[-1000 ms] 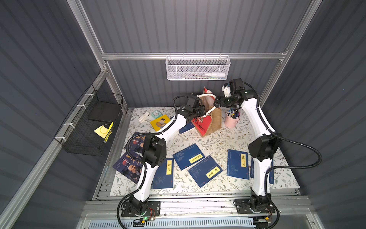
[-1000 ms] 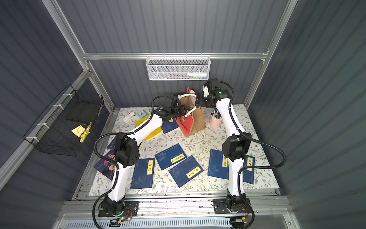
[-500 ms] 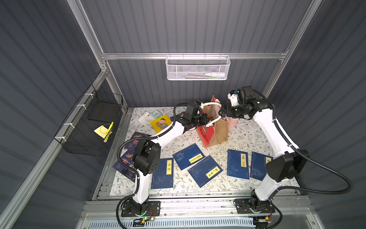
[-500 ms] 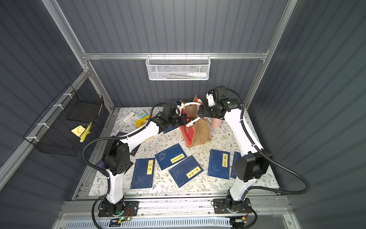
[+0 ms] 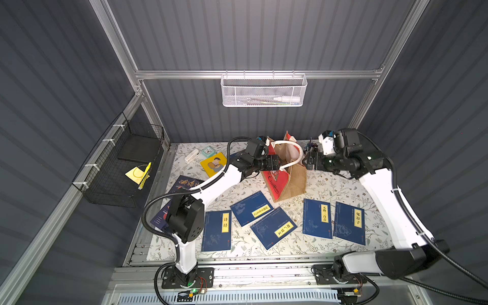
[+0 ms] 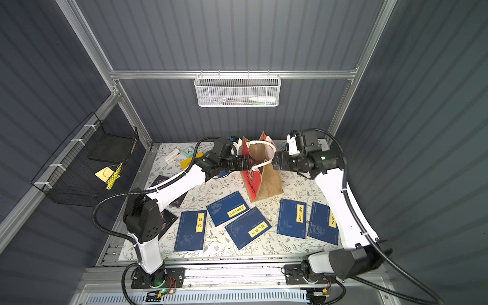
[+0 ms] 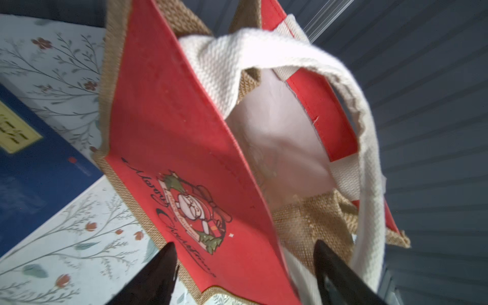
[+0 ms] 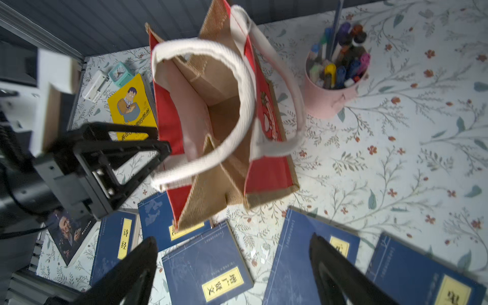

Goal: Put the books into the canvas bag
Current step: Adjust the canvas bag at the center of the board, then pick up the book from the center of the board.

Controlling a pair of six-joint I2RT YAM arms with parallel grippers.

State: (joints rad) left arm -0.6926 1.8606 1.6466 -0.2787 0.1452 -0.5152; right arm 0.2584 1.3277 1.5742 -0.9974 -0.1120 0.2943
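The canvas bag (image 5: pixel 290 182) (image 6: pixel 266 182) (image 8: pixel 221 111) stands tilted at the table's middle back, mouth open and showing nothing inside. My left gripper (image 5: pixel 277 162) (image 6: pixel 247 163) (image 7: pixel 244 243) is open at its red panel, the panel's edge and a white handle (image 7: pixel 264 52) between the spread fingers. My right gripper (image 5: pixel 309 161) (image 6: pixel 277 161) (image 8: pixel 233 237) is open on the bag's other side, holding nothing. Several blue books (image 5: pixel 273 228) (image 8: pixel 208 266) lie in front. A yellow cartoon book (image 5: pixel 214 164) and dark navy books (image 5: pixel 184 184) lie at the left.
A pink pen cup (image 8: pixel 330 97) stands just behind the bag on the right. A small clock (image 5: pixel 208 151) and a white item (image 5: pixel 191 155) sit at the back left. A black wire basket (image 5: pixel 121 163) hangs on the left wall, a white mesh basket (image 5: pixel 262 91) on the back wall.
My left gripper was shut on the bag's handle and now stands open. The bag has come forward from the back wall. My right arm has swung its elbow out to the right.
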